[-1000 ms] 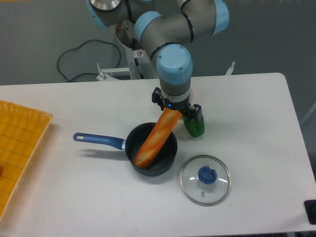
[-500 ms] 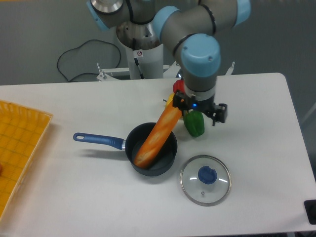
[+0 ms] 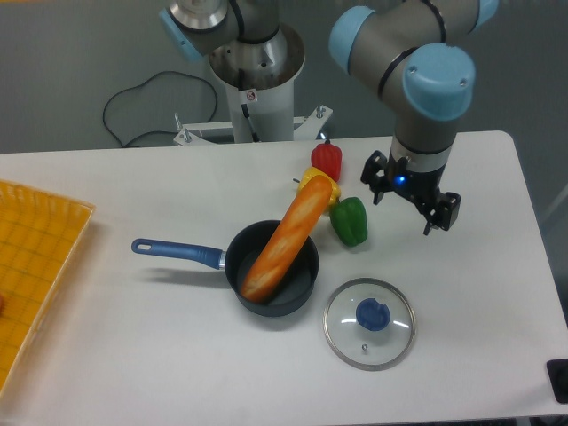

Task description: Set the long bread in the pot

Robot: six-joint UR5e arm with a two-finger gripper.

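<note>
The long bread [image 3: 286, 240], glossy orange to golden, lies slanted in the pot [image 3: 304, 285]. Its lower end rests inside the pot and its upper end leans out over the far right rim. The pot is dark with a blue handle [image 3: 176, 252] pointing left. My gripper [image 3: 414, 197] hangs to the right of the bread, well apart from it, open with nothing between its fingers.
A red pepper [image 3: 326, 160], a yellow pepper [image 3: 312, 181] and a green pepper [image 3: 350, 221] sit just right of the bread's upper end. A glass lid [image 3: 368, 322] with a blue knob lies right of the pot. An orange tray [image 3: 31, 266] is at the left edge.
The gripper has let go of the bread's upper end and moved right and up, away from the pot. The bread stays leaning in the pot.
</note>
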